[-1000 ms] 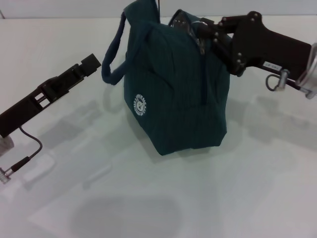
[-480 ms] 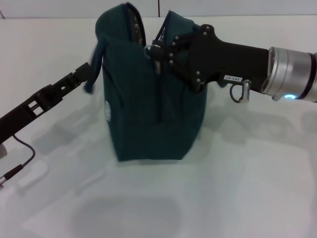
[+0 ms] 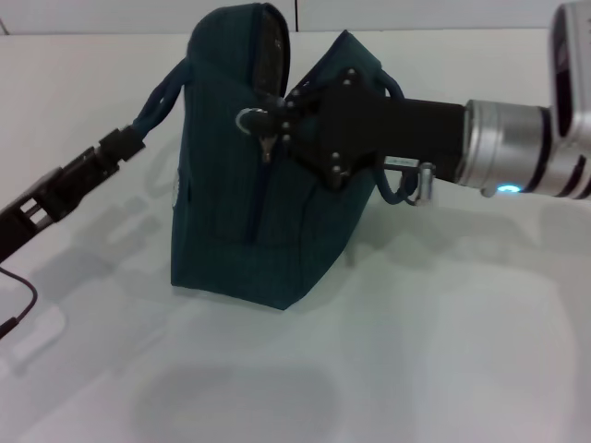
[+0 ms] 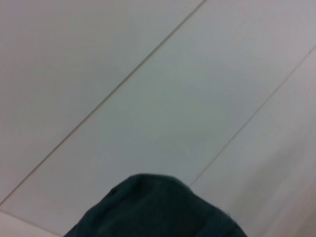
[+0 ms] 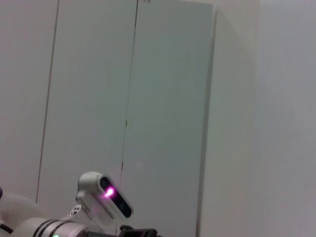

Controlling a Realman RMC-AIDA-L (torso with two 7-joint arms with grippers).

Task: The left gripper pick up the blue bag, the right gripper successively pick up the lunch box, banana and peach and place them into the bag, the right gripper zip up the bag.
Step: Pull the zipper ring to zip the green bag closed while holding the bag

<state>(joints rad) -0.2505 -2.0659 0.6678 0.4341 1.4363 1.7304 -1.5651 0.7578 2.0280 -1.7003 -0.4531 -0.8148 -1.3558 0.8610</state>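
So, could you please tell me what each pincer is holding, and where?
Left pincer holds nothing; right pincer grips the bag's zipper pull.

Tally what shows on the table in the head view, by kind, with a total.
Bag: 1
Bag handles: 2, one at the left gripper, one below the right gripper
Grippers: 2
Total: 5

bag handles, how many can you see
2: one handle on the bag's left end, at the left gripper; the other handle loops below the right gripper.
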